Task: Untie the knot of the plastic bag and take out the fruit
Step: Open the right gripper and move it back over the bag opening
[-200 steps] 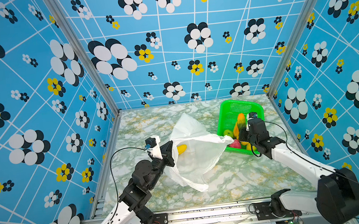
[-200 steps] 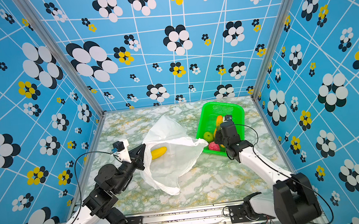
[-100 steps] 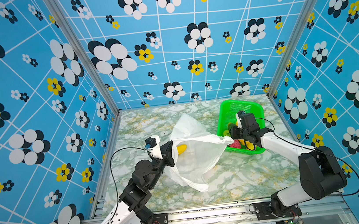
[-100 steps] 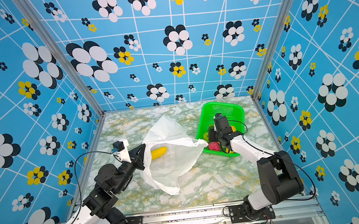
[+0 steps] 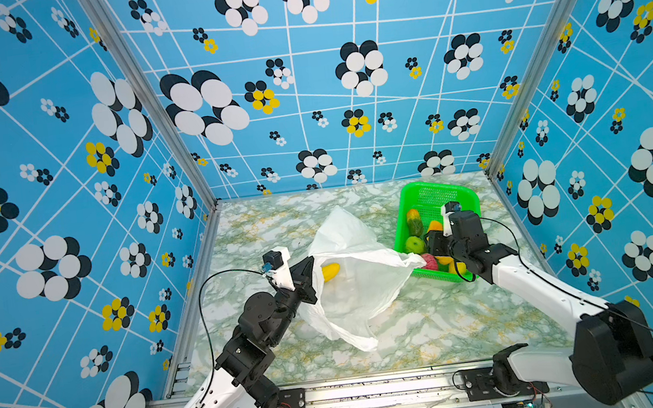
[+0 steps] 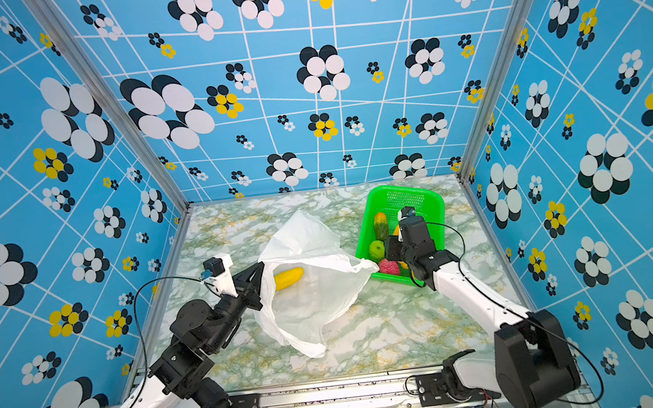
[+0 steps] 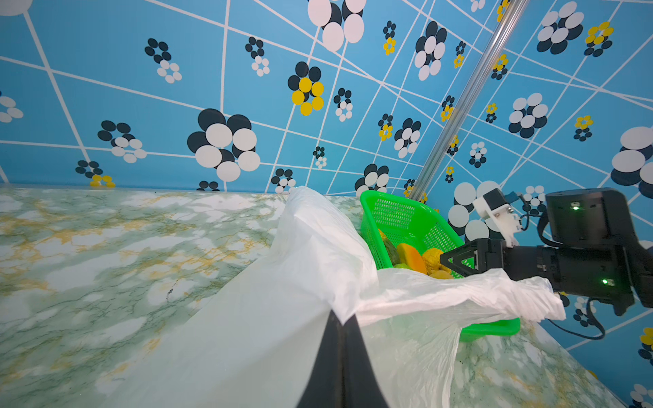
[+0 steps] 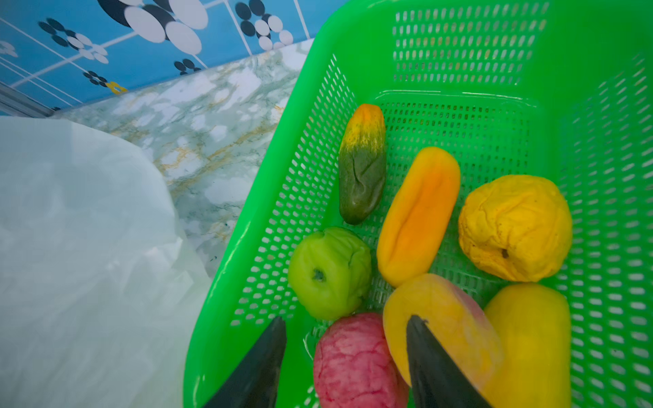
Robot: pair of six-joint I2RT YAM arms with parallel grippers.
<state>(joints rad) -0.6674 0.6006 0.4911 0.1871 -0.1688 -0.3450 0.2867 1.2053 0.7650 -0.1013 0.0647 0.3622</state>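
The white plastic bag [image 5: 351,290] [image 6: 310,299] lies mid-table with its mouth gaping open; the knot is out of view. My left gripper [image 5: 311,263] [image 7: 342,318] is shut on the bag's rim and holds it up. One yellow fruit [image 5: 330,271] [image 6: 288,278] lies inside the bag. Several fruit sit in the green basket [image 5: 432,193] [image 8: 459,21], among them a green round one [image 8: 330,272] and a red-pink ball [image 8: 353,360]. My right gripper [image 5: 432,243] [image 8: 346,319] hangs open just above the red-pink ball, holding nothing.
The basket [image 6: 402,190] stands at the back right near the wall post, and the bag's right flap [image 7: 512,293] drapes against its near edge. Blue patterned walls enclose the marble table [image 5: 435,326] on three sides.
My right gripper's jaws have widened over the basket and it has shifted slightly left. The left gripper and the bag have stayed put.
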